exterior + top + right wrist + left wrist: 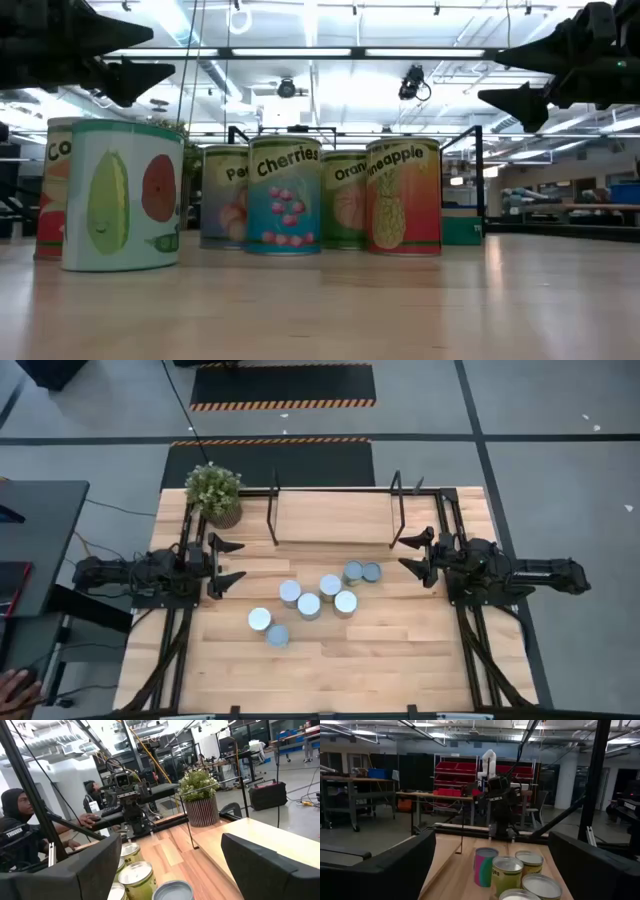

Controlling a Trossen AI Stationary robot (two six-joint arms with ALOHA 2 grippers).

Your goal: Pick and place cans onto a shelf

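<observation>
Several cans with silver tops stand upright in a loose cluster (318, 598) on the wooden tabletop; two of them (268, 627) stand nearer the front. In the low view their fruit and vegetable labels (285, 195) show. The shelf (335, 517), a light wood board between two black upright frames, stands at the far edge with nothing on it. My left gripper (226, 565) is open, left of the cans and above the table. My right gripper (414, 557) is open, right of the cans. Both also show open in their wrist views (491, 842) (170, 844).
A potted green plant (213, 494) stands at the table's far left corner, beside the shelf's left frame (272, 510). People sit at a desk beyond the table's left edge (20, 825). Bare wood lies in front of the cans (360, 660).
</observation>
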